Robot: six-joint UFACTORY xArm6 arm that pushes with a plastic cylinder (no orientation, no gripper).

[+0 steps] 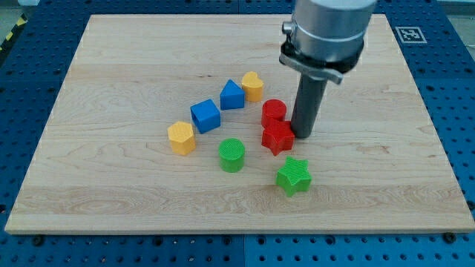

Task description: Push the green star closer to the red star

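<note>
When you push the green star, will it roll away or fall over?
Probably neither. The green star sits flat and squat on the wooden board, so it should slide. Its points may make it spin if my tip, now beside the red star, hits off-centre.

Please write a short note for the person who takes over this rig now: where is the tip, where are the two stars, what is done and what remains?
Tip: my tip rests on the board just to the view's right of the red star, close to it or touching.
Stars: the green star lies below the red star, slightly toward the view's right, with a small gap between them.
Done: the stars are near each other but not together.
Left: bring the tip below the green star and push it up toward the red star.
</note>
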